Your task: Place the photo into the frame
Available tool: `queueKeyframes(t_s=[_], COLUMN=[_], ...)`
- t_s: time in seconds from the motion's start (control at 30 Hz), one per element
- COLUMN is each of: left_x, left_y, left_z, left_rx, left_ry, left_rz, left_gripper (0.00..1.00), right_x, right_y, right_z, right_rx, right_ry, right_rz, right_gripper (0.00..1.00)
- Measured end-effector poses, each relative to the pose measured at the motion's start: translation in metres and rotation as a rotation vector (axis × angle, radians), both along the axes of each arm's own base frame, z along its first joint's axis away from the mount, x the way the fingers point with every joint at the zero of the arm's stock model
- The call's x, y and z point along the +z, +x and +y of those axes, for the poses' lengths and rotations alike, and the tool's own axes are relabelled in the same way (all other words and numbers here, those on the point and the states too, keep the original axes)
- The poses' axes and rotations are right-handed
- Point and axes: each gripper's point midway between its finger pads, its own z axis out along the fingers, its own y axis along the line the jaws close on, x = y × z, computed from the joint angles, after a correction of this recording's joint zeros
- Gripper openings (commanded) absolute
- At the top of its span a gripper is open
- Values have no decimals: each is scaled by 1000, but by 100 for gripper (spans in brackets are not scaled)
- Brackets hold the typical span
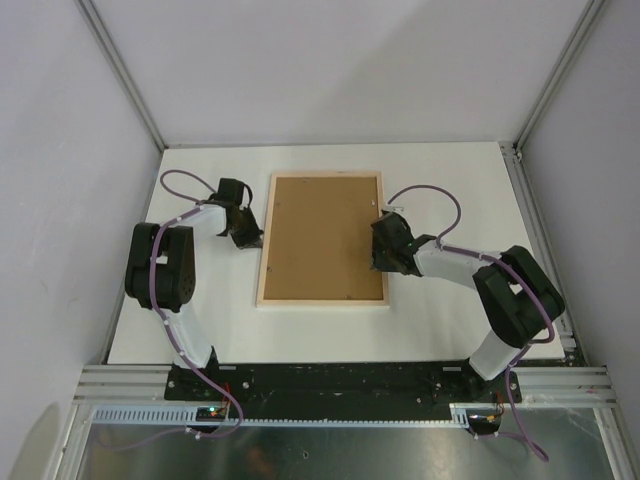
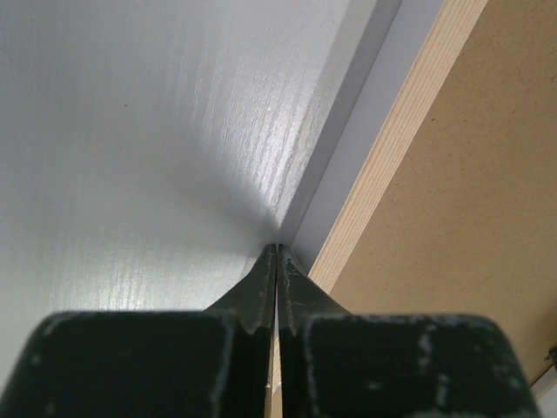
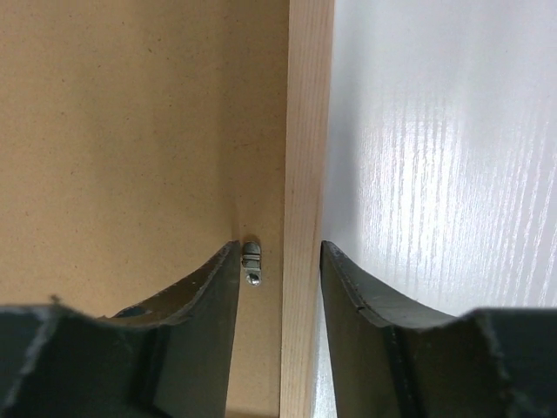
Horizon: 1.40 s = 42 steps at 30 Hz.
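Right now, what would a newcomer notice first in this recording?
A large pale-wood rectangular frame lies back-up in the middle of the white table, a plain brown backing board filling it. The right claw stands open astride its right rail beside a small metal tab; the left claw is shut at its left edge.

The frame is lying flat at the middle of the table, its long sides running near to far, with the backing board sitting inside it. The left gripper is sitting at the frame's left side, about halfway along it, its tips pointing down at the table just beside the left rail. The right gripper is sitting at the frame's right side, straddling the right rail, one finger over the backing board and the other over the table. A small clip is lying on the board between the inner finger and the rail.
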Motion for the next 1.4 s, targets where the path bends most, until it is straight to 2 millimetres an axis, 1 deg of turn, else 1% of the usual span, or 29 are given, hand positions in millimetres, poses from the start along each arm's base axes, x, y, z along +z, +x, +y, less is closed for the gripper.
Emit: queueKeyframes(t_s=[0.13,0.3,0.37,0.53,0.7,0.8,0.97,1.13,1.27,1.33,1.4], left_x=[0,0,0,0,1,3,18,30,27,23,24], left_y=[0,0,0,1,-3,-8,-18,-30,-41,-46,-47], left_z=[1,1,2,2,3,4,7,-2,-13,-16,-18], left_rx=[2,4,4,5,6,8,11,-17,-52,-66,-72], left_ry=[3,7,8,9,12,18,21,13,15,22,30], left_rz=[0,-1,-1,-2,5,7,-18,-48,-36,-27,-31], left_gripper=[0,0,0,3,14,18,30,40,44,45,45], right_x=[1,2,2,2,2,2,3,3,3,3,3], right_y=[3,6,6,6,6,6,6,7,7,8,8], right_z=[-4,-10,-11,-12,-12,-12,-11,-9,-7,-7,-6], right_rx=[-18,-33,-29,-22,-22,-21,-20,-16,-12,-12,-11], right_ry=[-10,-31,-36,-42,-40,-39,-34,-23,-14,-13,-12], right_rz=[-9,-22,-23,-24,-24,-23,-24,-26,-28,-29,-29], right_gripper=[29,6,2,0,0,0,0,0,0,0,0])
